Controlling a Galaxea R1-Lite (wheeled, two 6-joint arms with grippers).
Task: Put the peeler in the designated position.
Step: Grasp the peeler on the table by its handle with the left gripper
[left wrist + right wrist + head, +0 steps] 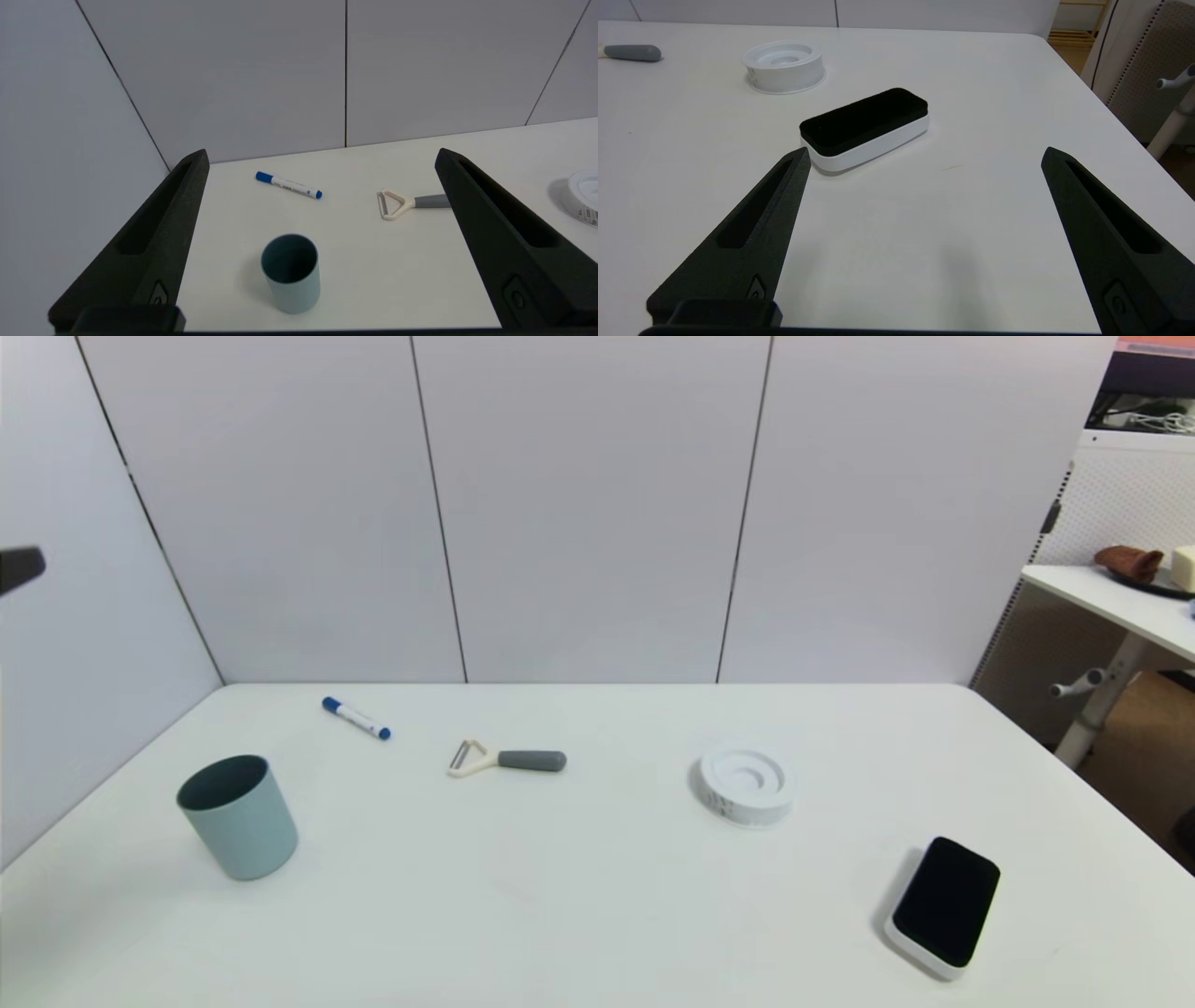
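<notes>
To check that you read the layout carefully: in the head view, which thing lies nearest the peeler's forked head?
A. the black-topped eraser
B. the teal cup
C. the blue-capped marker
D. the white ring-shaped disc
C: the peeler points its cream fork toward the robot's left, where the blue-capped marker lies closest, apart from it.

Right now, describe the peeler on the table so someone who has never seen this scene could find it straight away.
On the white table, look along the far side near the wall panels, between the blue-capped marker and the white ring-shaped disc. The peeler lies flat there. Unlike the straight marker, it has a cream forked head with a thin metal blade and a grey rounded handle.
</notes>
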